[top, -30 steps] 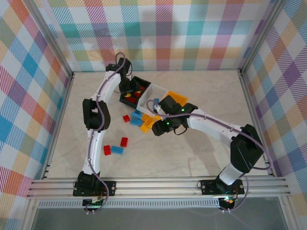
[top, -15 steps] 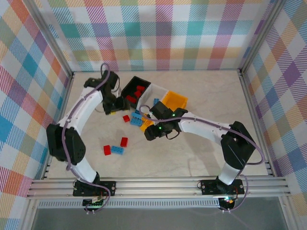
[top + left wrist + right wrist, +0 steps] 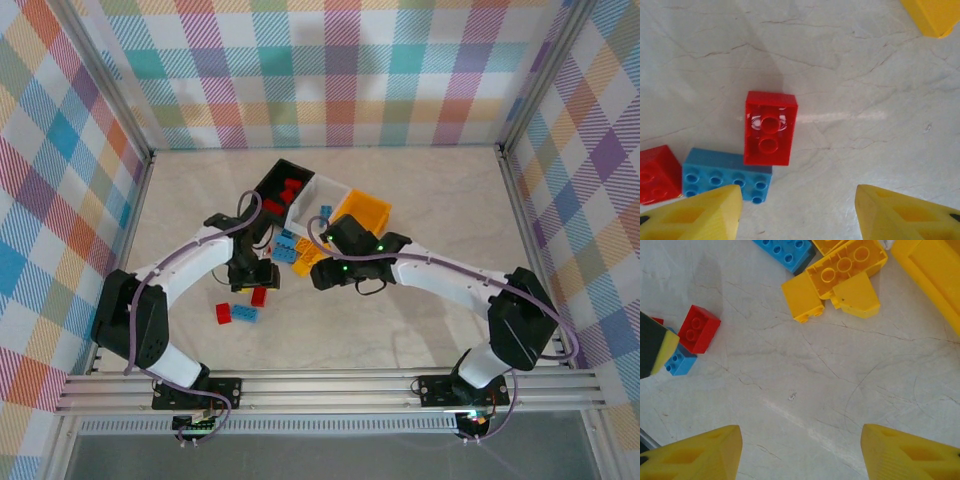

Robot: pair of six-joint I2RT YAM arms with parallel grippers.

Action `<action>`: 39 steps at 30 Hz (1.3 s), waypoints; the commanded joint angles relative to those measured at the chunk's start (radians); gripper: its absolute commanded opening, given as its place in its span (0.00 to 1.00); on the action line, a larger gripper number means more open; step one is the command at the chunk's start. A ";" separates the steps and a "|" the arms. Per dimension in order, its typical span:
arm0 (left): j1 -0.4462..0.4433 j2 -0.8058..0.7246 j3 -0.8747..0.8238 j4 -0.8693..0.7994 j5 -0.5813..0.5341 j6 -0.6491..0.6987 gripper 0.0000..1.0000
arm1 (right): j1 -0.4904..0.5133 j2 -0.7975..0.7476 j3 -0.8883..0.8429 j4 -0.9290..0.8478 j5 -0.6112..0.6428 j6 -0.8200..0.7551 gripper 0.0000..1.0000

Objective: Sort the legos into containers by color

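Marbled counter, plaid walls: both pincers spread and empty above loose legos.
Left pincer (image 3: 797, 215) hovers over a red brick (image 3: 769, 128) touching a blue brick (image 3: 725, 177), with a second red brick (image 3: 657, 172) beside it. Right pincer (image 3: 800, 455) gapes near yellow bricks (image 3: 845, 265). Likely light, rigid, slick: pinch the flat long sides. Three bins: black bin (image 3: 264, 186), white bin (image 3: 330, 183), yellow bin (image 3: 365, 208).

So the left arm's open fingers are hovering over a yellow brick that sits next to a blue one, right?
Not quite. The brick under the left arm's open fingers is red, not yellow; the left wrist view shows it next to the blue one.
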 commanded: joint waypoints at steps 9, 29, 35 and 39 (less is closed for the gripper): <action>-0.008 0.118 -0.050 0.106 -0.058 0.009 0.57 | -0.004 -0.085 -0.069 0.013 0.038 0.043 0.65; -0.005 0.200 -0.022 0.122 -0.053 0.028 0.23 | -0.005 -0.049 -0.029 -0.004 0.044 0.025 0.65; 0.026 0.244 0.179 0.042 -0.028 0.058 0.20 | -0.007 -0.059 -0.012 -0.028 0.061 0.010 0.65; 0.063 0.318 0.405 -0.027 -0.016 0.083 0.20 | -0.022 -0.091 -0.015 -0.053 0.078 -0.009 0.65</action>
